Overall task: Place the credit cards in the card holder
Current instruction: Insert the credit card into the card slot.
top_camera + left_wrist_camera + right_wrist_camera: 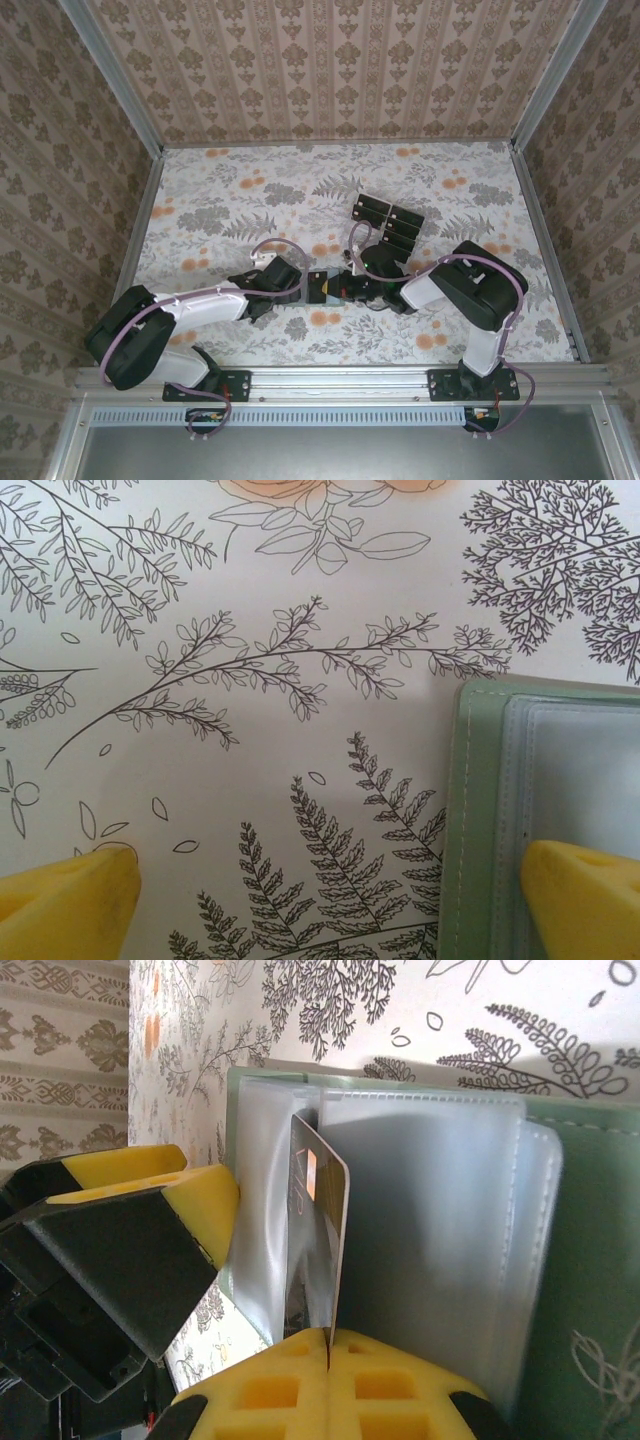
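Centrally, right tool (328,1360) clamped a credit card (318,1240) upright against the open card holder (590,1260) on the worktop (250,630); left tool (330,910) spread wide, one finger (585,900) over the holder's edge.

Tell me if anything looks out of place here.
One credit card stands on edge on the open card holder's clear sleeves, pinched in the right hand, rather than lying flat. Nothing else looks odd.

The credit card's (318,1250) lower end hides inside the right pincer (328,1355); its print seems unreadably blurred.
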`<action>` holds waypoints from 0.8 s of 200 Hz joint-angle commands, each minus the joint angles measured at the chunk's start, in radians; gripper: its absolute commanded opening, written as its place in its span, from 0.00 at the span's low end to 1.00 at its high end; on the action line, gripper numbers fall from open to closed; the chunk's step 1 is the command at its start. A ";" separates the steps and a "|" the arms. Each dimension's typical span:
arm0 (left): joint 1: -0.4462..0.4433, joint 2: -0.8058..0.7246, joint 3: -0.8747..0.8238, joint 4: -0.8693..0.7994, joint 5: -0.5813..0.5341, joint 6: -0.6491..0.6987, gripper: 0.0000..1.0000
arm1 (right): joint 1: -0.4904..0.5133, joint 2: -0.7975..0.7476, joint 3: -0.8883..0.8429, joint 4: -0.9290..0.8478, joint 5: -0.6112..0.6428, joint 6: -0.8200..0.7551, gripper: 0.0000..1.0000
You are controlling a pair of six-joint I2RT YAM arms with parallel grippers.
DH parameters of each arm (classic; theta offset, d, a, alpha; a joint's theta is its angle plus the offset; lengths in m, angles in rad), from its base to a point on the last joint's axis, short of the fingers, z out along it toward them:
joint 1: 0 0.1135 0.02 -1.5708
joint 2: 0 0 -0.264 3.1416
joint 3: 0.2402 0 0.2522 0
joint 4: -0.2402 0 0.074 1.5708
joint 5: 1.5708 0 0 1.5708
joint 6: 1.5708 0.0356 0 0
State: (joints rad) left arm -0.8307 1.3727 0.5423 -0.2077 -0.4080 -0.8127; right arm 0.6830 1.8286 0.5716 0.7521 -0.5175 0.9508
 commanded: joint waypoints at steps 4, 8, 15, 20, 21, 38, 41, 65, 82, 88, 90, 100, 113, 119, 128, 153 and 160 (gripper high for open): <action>-0.004 0.002 -0.029 -0.059 -0.008 -0.006 1.00 | -0.002 0.032 0.014 -0.063 -0.022 0.007 0.00; -0.004 0.002 -0.028 -0.059 -0.008 -0.007 1.00 | -0.003 0.030 0.013 -0.063 -0.020 0.010 0.00; -0.006 0.002 -0.028 -0.060 -0.008 -0.008 1.00 | -0.003 0.028 0.010 -0.062 -0.019 0.019 0.00; -0.006 0.002 -0.029 -0.059 -0.007 -0.007 1.00 | -0.003 0.027 0.007 -0.060 -0.017 0.025 0.00; -0.005 0.001 -0.029 -0.059 -0.007 -0.007 1.00 | -0.002 0.026 0.006 -0.059 -0.016 0.027 0.00; -0.005 0.002 -0.030 -0.059 -0.007 -0.008 1.00 | -0.002 0.015 -0.006 -0.051 -0.009 0.050 0.00; -0.005 0.002 -0.031 -0.059 -0.006 -0.008 1.00 | -0.002 0.012 -0.008 -0.050 -0.006 0.053 0.00; -0.007 0.001 -0.029 -0.059 -0.009 -0.006 1.00 | -0.003 -0.014 -0.031 -0.051 0.013 0.069 0.00; -0.006 0.001 -0.031 -0.059 -0.008 -0.005 1.00 | -0.002 -0.031 -0.041 -0.061 0.024 0.072 0.00; -0.008 0.002 -0.030 -0.059 -0.008 -0.005 1.00 | -0.002 -0.037 -0.044 -0.066 0.029 0.071 0.00; -0.007 0.002 -0.030 -0.059 -0.008 -0.005 1.00 | -0.002 -0.039 -0.045 -0.067 0.029 0.072 0.00; -0.007 0.001 -0.031 -0.059 -0.009 -0.006 1.00 | -0.003 -0.045 -0.048 -0.074 0.035 0.072 0.00; -0.007 0.002 -0.031 -0.058 -0.009 -0.005 1.00 | -0.002 -0.049 -0.050 -0.082 0.037 0.070 0.00; -0.008 0.002 -0.033 -0.057 -0.009 -0.006 1.00 | -0.002 -0.048 -0.049 -0.085 0.037 0.071 0.00; -0.007 0.002 -0.033 -0.056 -0.008 -0.006 1.00 | -0.002 -0.044 -0.046 -0.086 0.035 0.072 0.00; -0.007 0.002 -0.035 -0.056 -0.008 -0.006 1.00 | -0.002 -0.020 -0.030 -0.093 0.018 0.072 0.00; -0.007 0.002 -0.035 -0.056 -0.008 -0.007 1.00 | -0.002 -0.014 -0.026 -0.092 0.013 0.073 0.00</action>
State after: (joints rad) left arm -0.8310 1.3724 0.5369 -0.1997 -0.4091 -0.8162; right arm 0.6830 1.7924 0.5423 0.7265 -0.5022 1.0222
